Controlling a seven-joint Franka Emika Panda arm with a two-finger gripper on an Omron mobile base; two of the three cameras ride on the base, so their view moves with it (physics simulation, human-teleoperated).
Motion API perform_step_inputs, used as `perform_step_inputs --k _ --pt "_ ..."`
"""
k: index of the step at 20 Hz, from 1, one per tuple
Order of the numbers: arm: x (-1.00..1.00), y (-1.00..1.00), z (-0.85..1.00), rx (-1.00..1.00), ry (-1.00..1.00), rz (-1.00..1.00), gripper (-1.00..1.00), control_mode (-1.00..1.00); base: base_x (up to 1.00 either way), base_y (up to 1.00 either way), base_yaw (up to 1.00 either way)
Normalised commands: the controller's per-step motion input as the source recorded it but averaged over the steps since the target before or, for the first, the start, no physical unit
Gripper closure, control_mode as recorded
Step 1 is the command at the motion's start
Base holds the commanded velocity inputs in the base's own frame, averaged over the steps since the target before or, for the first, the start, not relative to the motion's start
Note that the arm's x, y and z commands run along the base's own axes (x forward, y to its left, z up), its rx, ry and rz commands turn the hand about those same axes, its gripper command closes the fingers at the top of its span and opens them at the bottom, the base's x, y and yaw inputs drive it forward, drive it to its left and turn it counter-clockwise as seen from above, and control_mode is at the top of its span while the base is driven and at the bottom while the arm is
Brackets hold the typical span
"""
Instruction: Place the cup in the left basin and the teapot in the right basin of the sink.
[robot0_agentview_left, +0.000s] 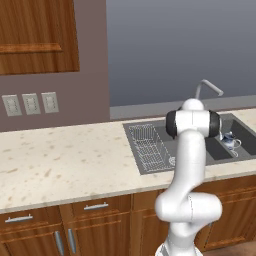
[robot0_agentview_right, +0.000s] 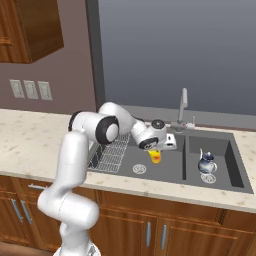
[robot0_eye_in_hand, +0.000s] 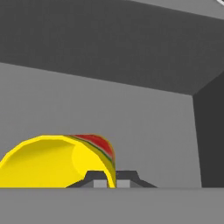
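The gripper (robot0_agentview_right: 156, 150) hangs low over the left basin (robot0_agentview_right: 165, 167), and its two fingers are closed on the rim of the cup (robot0_agentview_right: 156, 157). In the hand view one finger (robot0_eye_in_hand: 99, 180) is inside the cup's (robot0_eye_in_hand: 57, 161) wall and the other outside. The cup is smooth and yellow with a red and orange patch near its edge; it hangs just under the hand, above the basin floor, near the round drain (robot0_agentview_right: 140, 169). The sink (robot0_agentview_right: 240, 186) is dark grey, matte and rectangular, set in a pale speckled counter (robot0_agentview_left: 65, 160). A thin wire rack (robot0_agentview_right: 112, 152) lies along the left side of the left basin. A slim silver faucet (robot0_agentview_right: 183, 105) stands behind the divider. The glossy blue and white teapot (robot0_agentview_right: 206, 163) sits upright in the right basin (robot0_agentview_right: 220, 150), beside its drain, well apart from the gripper. In the left base view the white arm (robot0_agentview_left: 192, 150) covers much of the left basin
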Motion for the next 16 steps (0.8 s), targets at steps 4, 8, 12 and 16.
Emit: perform_step_inputs --k 4,8,12,16 --pt "0.36 0.00 -0.37 0.00 0.02 0.00 -1.00 -1.00 0.00 0.00 0.00" --pt "0.25 0.00 -0.33 0.00 0.00 0.00 -1.00 -1.00 0.00 0.00 0.00" --pt "0.14 -0.04 -0.24 0.00 0.00 0.00 -1.00 -1.00 0.00 0.00 0.00" --pt "0.01 -0.09 -0.02 0.00 0.00 0.00 -1.00 -1.00 0.00 0.00 0.00"
